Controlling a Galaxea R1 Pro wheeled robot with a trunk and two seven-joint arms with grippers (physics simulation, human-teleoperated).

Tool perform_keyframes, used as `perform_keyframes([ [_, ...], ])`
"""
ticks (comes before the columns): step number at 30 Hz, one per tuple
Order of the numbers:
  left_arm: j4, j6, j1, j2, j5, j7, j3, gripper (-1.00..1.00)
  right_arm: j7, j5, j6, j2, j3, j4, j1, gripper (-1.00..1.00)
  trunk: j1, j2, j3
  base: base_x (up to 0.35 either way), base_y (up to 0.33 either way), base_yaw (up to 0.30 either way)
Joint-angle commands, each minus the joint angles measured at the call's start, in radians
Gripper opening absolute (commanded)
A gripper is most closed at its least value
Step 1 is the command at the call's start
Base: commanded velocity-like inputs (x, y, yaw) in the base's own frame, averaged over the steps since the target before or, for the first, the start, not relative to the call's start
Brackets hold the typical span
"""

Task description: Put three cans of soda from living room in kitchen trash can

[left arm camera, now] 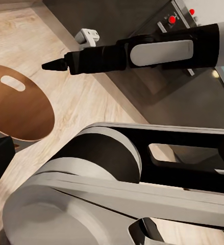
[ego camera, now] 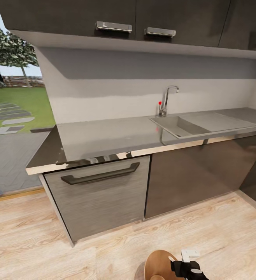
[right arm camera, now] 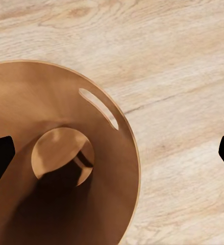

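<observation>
Over the trash can (right arm camera: 119, 168), our right gripper (right arm camera: 112, 148) spread wide and empty.
We risk bumping the rim when withdrawing; left claw's state unclear.

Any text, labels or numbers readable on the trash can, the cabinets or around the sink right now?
None: no words, numbers or brand marks are readable anywhere.
The trash can is plain coppery-brown inside.
The cabinet drawer and countertop are bare.
The faucet has only a red dot beside it.
The red knobs are unlabelled.

Trash can (right arm camera: 123, 168) mouth open below right gripper (right arm camera: 112, 148), bare floor (right arm camera: 183, 76) alongside
</observation>
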Motion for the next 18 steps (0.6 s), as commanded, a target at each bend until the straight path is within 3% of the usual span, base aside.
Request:
perform_keyframes([
  [1,0.0,0.0,0.0,0.0,0.0,0.0,0.0,1.0,0.0,0.0,0.0,0.0,0.0,0.0,0.0,1.0,0.0,0.0,0.0,0.0,0.0,0.0],
  [5,0.0,0.0,0.0,0.0,0.0,0.0,0.0,1.0,0.0,0.0,0.0,0.0,0.0,0.0,0.0,1.0,0.0,0.0,0.0,0.0,0.0,0.0],
  [18,0.0,0.001,0.0,0.0,0.0,0.0,0.0,1.0,0.0,0.0,0.0,0.0,0.0,0.0,0.0,1.0,0.05,-0.091,-0.056,0.0,0.0,0.0],
])
